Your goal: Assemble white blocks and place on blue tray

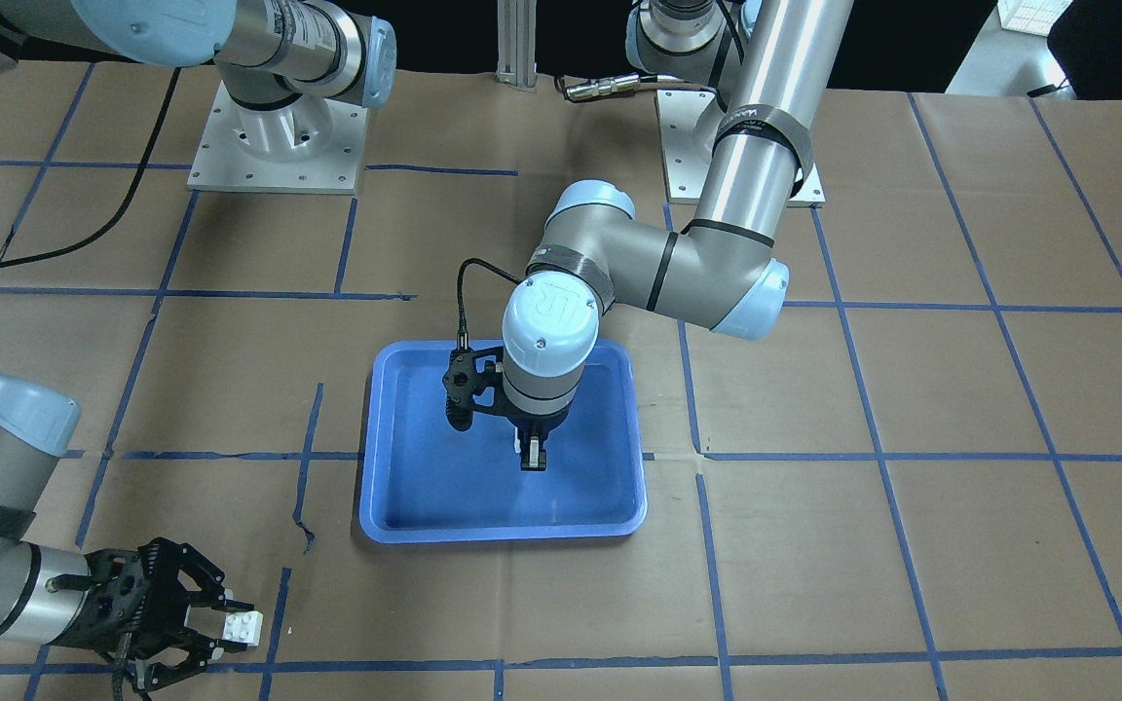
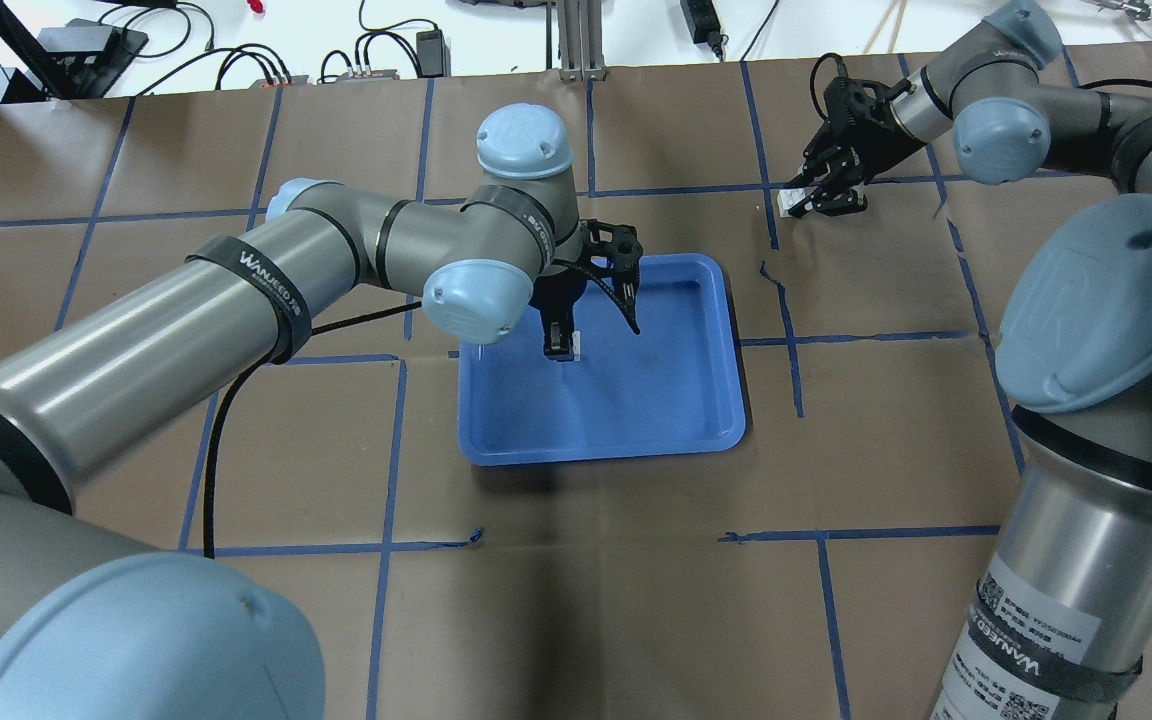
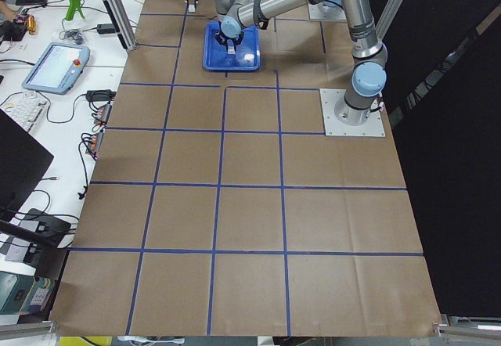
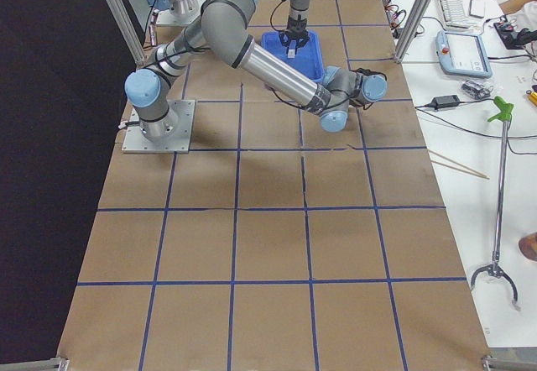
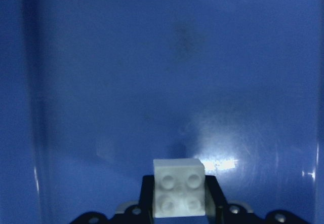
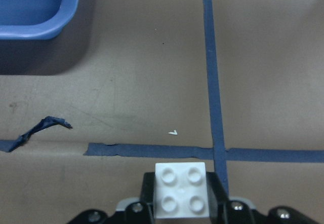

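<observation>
Where tape grids brown paper, blue tray, white workbench

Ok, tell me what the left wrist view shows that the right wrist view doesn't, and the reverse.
Only the left wrist view: the blue tray, its floor filling the frame beneath the left gripper.
Only the right wrist view: the brown paper table, blue tape lines, a torn tape scrap and just one corner of that tray.
Both: a white four-stud block gripped at the bottom edge, the left block in the left gripper, the right block in the right gripper.
</observation>
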Robot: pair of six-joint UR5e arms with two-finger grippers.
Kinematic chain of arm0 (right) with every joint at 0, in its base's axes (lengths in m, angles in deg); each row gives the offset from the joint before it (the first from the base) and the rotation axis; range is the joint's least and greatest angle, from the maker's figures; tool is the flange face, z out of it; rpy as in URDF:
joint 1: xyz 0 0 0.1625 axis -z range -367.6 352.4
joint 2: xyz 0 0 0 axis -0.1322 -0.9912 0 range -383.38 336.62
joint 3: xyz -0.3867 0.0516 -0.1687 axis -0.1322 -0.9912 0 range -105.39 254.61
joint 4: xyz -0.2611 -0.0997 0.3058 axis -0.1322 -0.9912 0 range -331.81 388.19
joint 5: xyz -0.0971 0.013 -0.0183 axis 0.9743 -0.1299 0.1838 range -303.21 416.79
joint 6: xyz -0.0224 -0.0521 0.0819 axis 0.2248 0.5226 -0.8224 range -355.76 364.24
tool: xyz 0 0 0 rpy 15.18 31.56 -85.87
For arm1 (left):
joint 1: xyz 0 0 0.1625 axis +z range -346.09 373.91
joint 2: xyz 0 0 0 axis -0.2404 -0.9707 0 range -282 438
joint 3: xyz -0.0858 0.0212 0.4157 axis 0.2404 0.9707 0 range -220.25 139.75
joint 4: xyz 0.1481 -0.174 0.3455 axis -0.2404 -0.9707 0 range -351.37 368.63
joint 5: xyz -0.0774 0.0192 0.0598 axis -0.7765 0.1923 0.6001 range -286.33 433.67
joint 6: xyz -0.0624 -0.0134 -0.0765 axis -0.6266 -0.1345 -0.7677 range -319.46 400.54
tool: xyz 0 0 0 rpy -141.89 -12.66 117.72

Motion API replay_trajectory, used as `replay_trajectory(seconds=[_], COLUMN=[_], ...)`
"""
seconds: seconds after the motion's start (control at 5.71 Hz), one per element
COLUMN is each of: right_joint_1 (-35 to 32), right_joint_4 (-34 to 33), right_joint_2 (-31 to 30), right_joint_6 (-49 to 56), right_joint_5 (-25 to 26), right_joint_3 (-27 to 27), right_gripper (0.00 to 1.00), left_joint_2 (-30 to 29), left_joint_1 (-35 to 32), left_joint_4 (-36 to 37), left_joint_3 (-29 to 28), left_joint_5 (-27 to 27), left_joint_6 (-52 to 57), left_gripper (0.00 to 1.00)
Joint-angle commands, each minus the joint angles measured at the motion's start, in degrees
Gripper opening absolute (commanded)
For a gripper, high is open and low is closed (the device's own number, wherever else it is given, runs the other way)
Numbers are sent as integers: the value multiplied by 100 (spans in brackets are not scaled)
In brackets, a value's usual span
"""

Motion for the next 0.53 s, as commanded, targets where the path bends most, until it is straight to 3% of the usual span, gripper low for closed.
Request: replay_trajectory(seconds=[0.0,0.35], right_joint_1=[7,42], right_joint_4=[129,385], right_joint_2=[-439,-967], right_joint_6=[-262,-360], right_joint_5=[56,56], right_joint_3=[80,386], right_gripper=[28,28], left_joint_2=[0,218], left_joint_1=[-30,-13], left_joint_4=[65,21], left_joint_3=[72,72], left_joint_5=[-21,5], left_joint_6=[-128,-277], left_gripper=[78,80])
